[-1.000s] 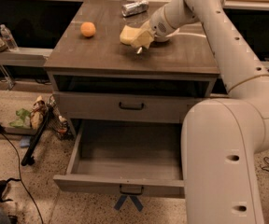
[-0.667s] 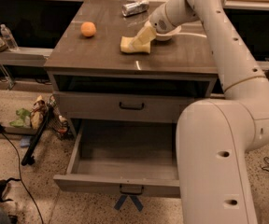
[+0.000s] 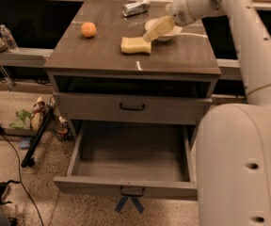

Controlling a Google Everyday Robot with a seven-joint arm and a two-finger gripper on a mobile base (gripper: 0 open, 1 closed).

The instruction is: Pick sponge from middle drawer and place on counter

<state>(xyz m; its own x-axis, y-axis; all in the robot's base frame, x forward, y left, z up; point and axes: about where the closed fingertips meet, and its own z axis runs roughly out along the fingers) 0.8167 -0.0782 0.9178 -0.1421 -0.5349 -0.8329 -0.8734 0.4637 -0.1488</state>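
Note:
The pale-yellow sponge (image 3: 135, 45) lies flat on the grey-brown counter (image 3: 98, 55), near its middle. My gripper (image 3: 149, 36) hangs just above and to the right of the sponge, slanting down toward it, open and holding nothing. The middle drawer (image 3: 126, 186) is pulled out at the bottom of the cabinet, and its grey box shows nothing inside.
An orange fruit (image 3: 89, 29) sits at the counter's left. A white bowl (image 3: 167, 32) is behind the gripper and a silver can (image 3: 136, 7) lies at the back. The drawer above (image 3: 131, 107) is shut. My white body (image 3: 241, 164) stands right of the open drawer. Cables and clutter (image 3: 32, 126) lie at the left.
The sponge, held over the counter before, now lies on it. The gripper has let go and lifted slightly up and to the right.

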